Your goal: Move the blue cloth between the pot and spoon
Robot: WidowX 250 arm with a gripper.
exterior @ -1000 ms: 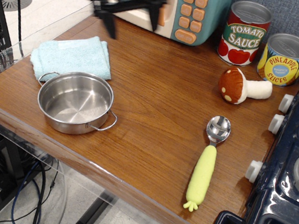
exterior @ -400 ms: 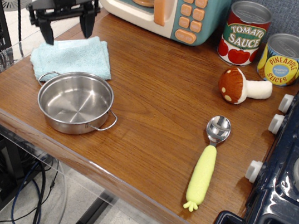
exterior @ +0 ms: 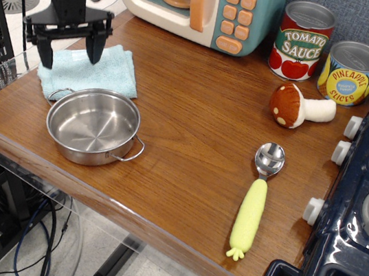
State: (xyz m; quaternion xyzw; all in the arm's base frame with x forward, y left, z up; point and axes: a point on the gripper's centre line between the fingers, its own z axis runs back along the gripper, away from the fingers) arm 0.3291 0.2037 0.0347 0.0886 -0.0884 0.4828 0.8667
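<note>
The brown wooden tabletop spreads below and to the right of the black robot gripper, whose two fingers stand spread wide apart with nothing between them. Directly beneath it lies the folded pale light-blue terry cloth, flat on the wood. Just in front of the gripper, touching the cloth's near edge, sits the shallow round shiny steel pot. Well off to its right lies the silver-bowled spoon with a thick yellow-green plastic handle.

Cloth behind pot at table's left, gripper seemingly above cloth, spoon well right, mushroom and cans behind spoon.
</note>
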